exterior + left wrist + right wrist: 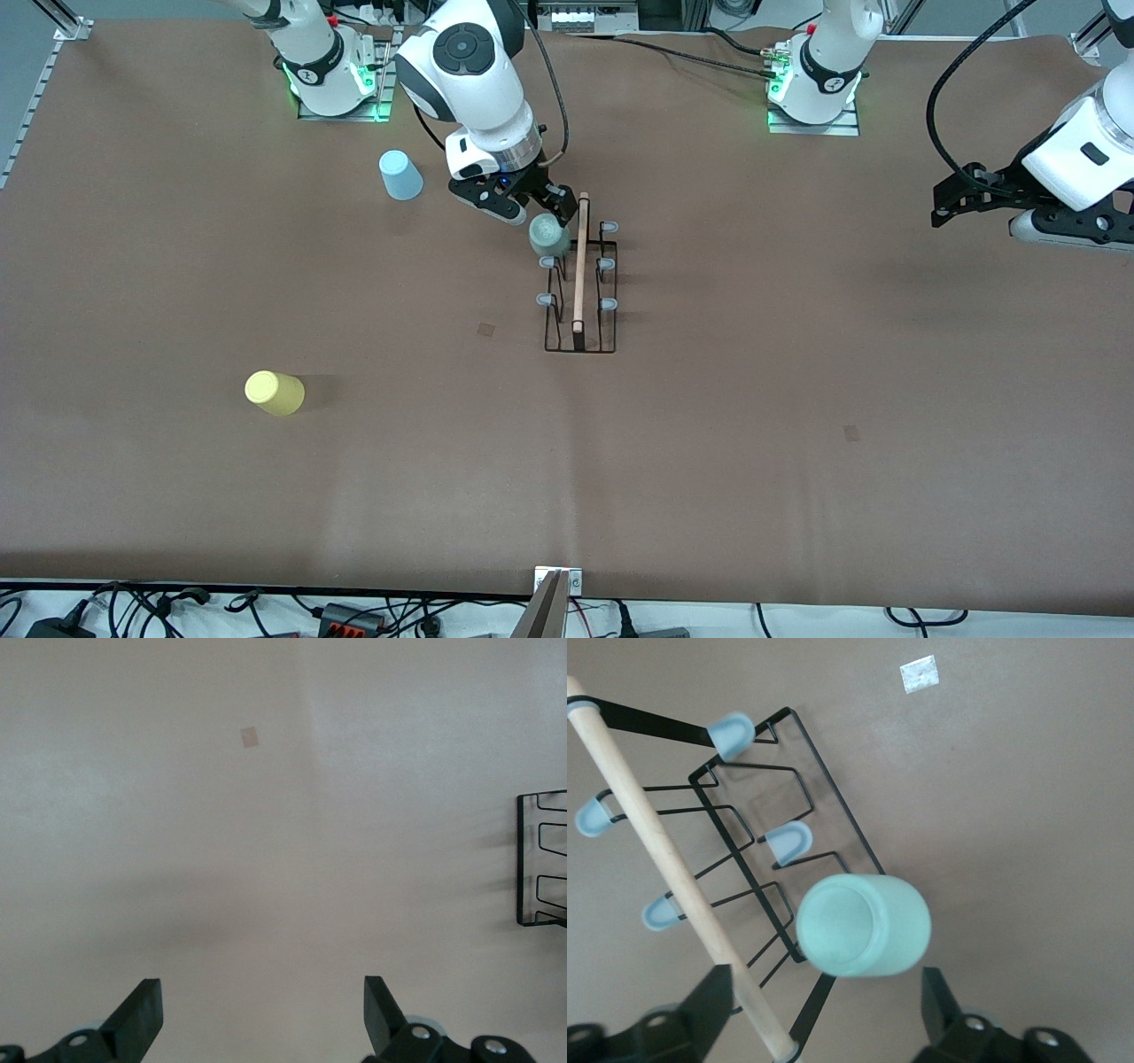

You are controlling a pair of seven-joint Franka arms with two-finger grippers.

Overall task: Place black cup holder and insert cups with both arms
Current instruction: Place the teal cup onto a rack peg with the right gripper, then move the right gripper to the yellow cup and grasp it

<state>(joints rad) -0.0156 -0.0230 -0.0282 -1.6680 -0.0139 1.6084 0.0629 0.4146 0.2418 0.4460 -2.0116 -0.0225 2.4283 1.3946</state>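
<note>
The black cup holder (580, 292) stands mid-table with its wooden rod handle (580, 266) on top; it also shows in the right wrist view (744, 824). A pale green cup (548, 236) sits mouth-down on the peg farthest from the front camera, on the right arm's side. My right gripper (545, 202) is open just above this cup (864, 923), fingers (713, 997) apart and not touching it. A light blue cup (400, 175) stands toward the right arm's base. A yellow cup (275, 392) rests nearer the front camera. My left gripper (948, 199) waits open and empty at its end of the table.
The left wrist view shows the left gripper (263, 1014) over bare brown table, with one end of the rack (542, 859) at the edge. Small tape patches (486, 329) (851, 432) mark the table. A metal bracket (554, 602) sits at the front edge.
</note>
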